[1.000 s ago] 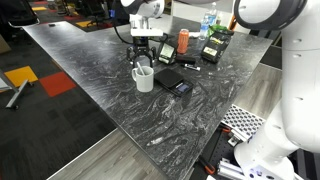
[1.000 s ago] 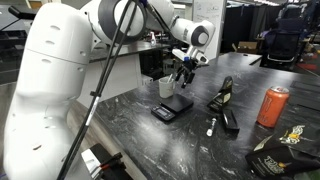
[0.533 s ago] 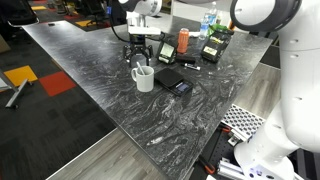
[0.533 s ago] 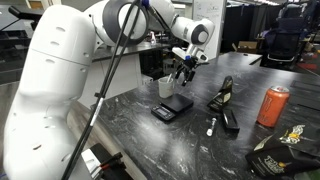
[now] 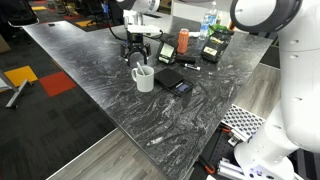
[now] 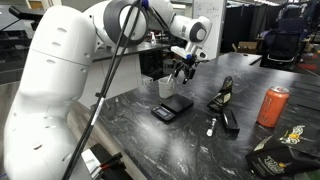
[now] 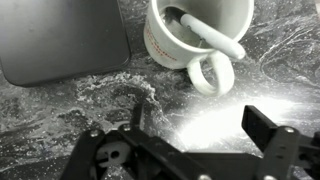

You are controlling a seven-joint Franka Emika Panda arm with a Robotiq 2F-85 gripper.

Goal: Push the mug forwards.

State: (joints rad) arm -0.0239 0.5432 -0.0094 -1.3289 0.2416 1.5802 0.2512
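In the wrist view the gripper [image 7: 200,125] comes in from the bottom edge with its two dark fingers [image 7: 262,122] spread wide and nothing between them, only the grey marbled table [image 7: 60,110] showing in the gap. Just beyond the fingertips stands the mug [image 7: 195,35], white and upright, its loop handle [image 7: 212,75] turned back toward the gripper. A sliver of table shows between handle and fingers, so they look apart, though the angle does not settle it. A straight white marker pen leans inside the mug, sticking out over the rim. Beside the mug, toward the upper left of that view, lies a dark flat slab [image 7: 60,40] with rounded corners, near the mug but not touching it. In an exterior view the mug [image 5: 144,77] sits on the table toward the camera, with the gripper [image 5: 140,55] behind it and pointing down, low over the surface. The dark flat slab [image 5: 171,80] lies just beside the mug, and farther back stands an orange-red can [image 5: 183,39], well apart from both. In an exterior view from another place the mug [image 6: 166,88] stands just under and beside the gripper [image 6: 181,72], the slab [image 6: 172,107] lies nearer the camera, a small pen-like thing [image 6: 210,126] lies on the table, and the can [image 6: 271,105] stands off to one side.
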